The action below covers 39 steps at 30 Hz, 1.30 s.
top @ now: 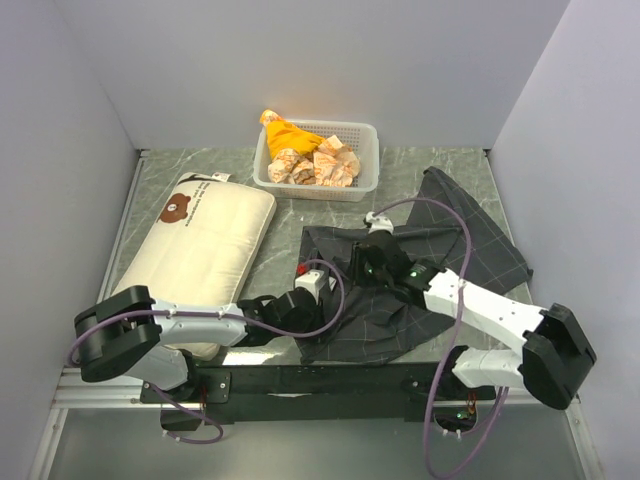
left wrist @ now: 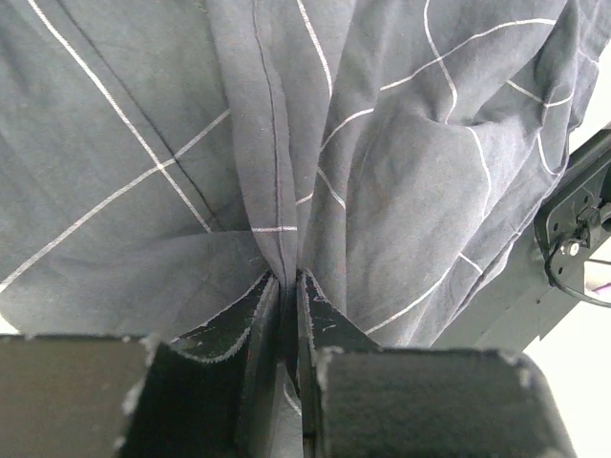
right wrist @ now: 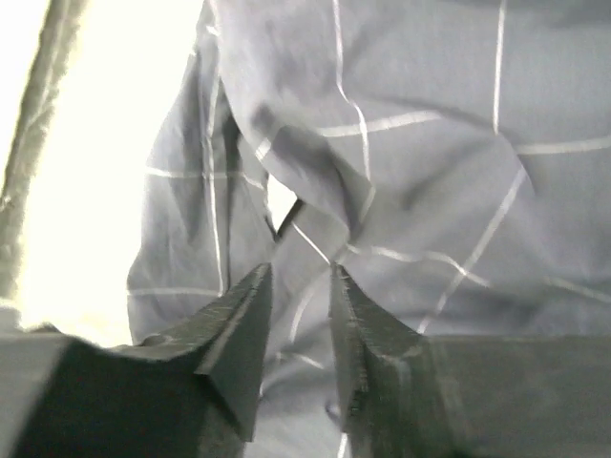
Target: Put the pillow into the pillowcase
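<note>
The cream pillow (top: 200, 245) with a brown bear face lies at the left of the table, apart from both grippers. The dark checked pillowcase (top: 450, 250) lies crumpled at centre right. My left gripper (top: 312, 283) is at the case's left edge. In the left wrist view a gathered fold of the pillowcase (left wrist: 286, 143) runs into the narrow slit of the gripper (left wrist: 289, 277), which is shut on it. My right gripper (top: 372, 262) rests over the middle of the cloth. In its wrist view the gripper (right wrist: 298, 270) stands open just above the wrinkled pillowcase (right wrist: 410, 172).
A white mesh basket (top: 365, 187) at the back centre holds orange-and-white cloth bundles (top: 310, 160). Grey walls close in the left, back and right. The arms' bases and a black bar (top: 330, 380) line the near edge.
</note>
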Each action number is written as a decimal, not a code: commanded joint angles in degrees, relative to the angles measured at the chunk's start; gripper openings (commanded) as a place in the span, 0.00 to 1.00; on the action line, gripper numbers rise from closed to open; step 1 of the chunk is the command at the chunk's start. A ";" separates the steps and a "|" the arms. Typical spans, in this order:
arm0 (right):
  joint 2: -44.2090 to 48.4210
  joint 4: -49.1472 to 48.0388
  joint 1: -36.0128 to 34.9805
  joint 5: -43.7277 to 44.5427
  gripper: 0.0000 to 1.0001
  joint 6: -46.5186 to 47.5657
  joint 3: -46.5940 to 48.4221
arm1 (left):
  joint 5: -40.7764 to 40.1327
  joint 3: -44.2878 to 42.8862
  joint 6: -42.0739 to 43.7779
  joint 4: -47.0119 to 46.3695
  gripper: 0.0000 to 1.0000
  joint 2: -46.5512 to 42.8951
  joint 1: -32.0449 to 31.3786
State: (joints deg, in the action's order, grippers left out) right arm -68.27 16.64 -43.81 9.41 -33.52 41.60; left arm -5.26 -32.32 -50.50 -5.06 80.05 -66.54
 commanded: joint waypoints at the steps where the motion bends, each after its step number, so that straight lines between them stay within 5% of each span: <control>1: -7.02 -0.29 -0.92 2.11 0.41 2.49 3.30 | 0.86 -0.12 0.14 -3.03 0.17 0.46 -0.87; 15: -19.44 -7.94 -2.33 -0.18 0.55 2.76 3.83 | 0.77 -0.38 -0.21 -3.99 0.17 0.90 -1.92; 25: -23.05 -8.37 -2.59 2.28 0.39 -0.32 4.19 | -0.36 -0.73 -0.39 -3.21 0.17 -1.04 -2.98; 34: -15.32 -4.43 -2.59 2.81 0.01 -0.85 5.94 | -3.79 -1.35 -1.00 1.54 0.19 -6.13 -3.24; 37: -11.72 -2.76 -2.59 2.28 0.00 -0.15 6.47 | -6.69 -1.78 -2.23 4.44 0.31 -9.29 -3.24; 39: -9.09 -2.23 -2.51 1.67 0.00 0.12 6.30 | -9.75 -2.31 -4.07 8.30 0.51 -11.92 -3.33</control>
State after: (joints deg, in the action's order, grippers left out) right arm -83.37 12.86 -46.04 10.66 -33.93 45.45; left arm -8.97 -32.40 -51.66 -1.89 72.97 -69.47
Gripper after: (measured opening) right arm 0.009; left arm 0.392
